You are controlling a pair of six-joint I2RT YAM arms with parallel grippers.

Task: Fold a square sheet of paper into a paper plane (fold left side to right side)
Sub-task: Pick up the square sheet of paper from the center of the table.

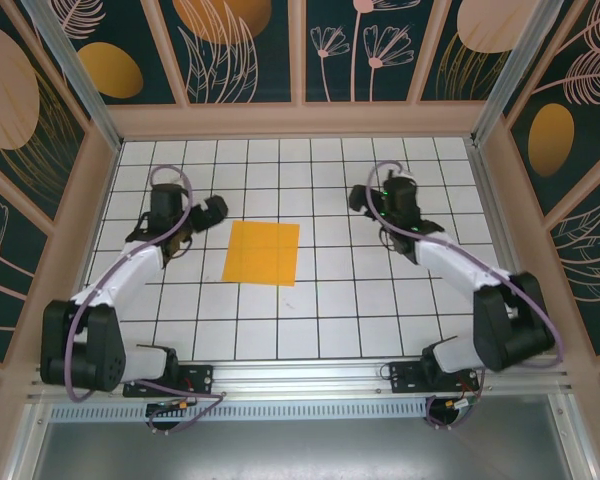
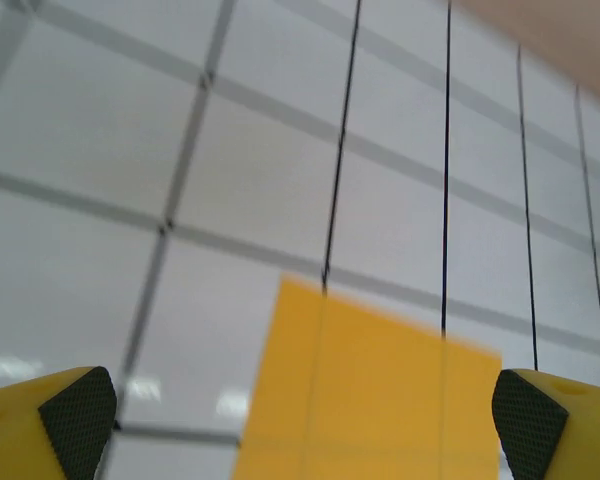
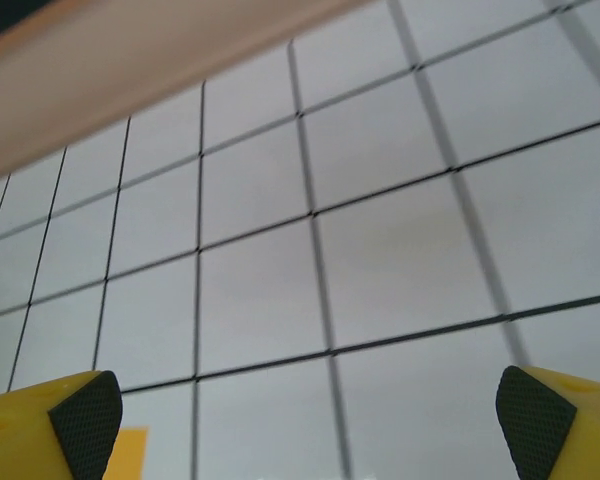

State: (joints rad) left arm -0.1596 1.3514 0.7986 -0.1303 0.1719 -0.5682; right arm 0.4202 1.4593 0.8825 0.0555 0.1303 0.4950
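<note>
- Enclosure walls [image 1: 240, 50]: dark panels printed with pale plant outlines and orange ovals, set in a light wooden frame that closes the far, left and right sides of the work area.
- White tabletop [image 1: 340, 300] ruled in a dark square grid. Bare tiles surround the task's thing on every side, and a few free rows lie between the grippers and the far frame. A ribbed aluminium rail [image 1: 300, 385] runs along the near edge.
- Left arm [image 1: 130, 275]: black base at the near left corner. Its white link slants up and inward, with the wrist turned toward the table's middle.
- Right arm [image 1: 450, 255]: black base at the near right corner. Its white link slants up and inward, the wrist lying slightly farther from the rail than the left one.
- Square sheet of orange-yellow paper [image 1: 262, 253]: flat, unfolded and plain, lying near the table's centre between the two arms with its edges slightly skewed to the grid. Its far edge shows in the left wrist view [image 2: 370, 400], and one corner shows in the right wrist view [image 3: 130, 450].
- Left gripper [image 1: 205, 212] [image 2: 300, 420]: jaws spread wide and holding nothing. It stands near the sheet's far left corner, apart from it.
- Right gripper [image 1: 375, 200] [image 3: 300, 420]: jaws spread wide and holding nothing. It is well apart from the sheet, over bare tiles.
- Black textured pads [image 2: 75, 415] on yellow fingertips.
</note>
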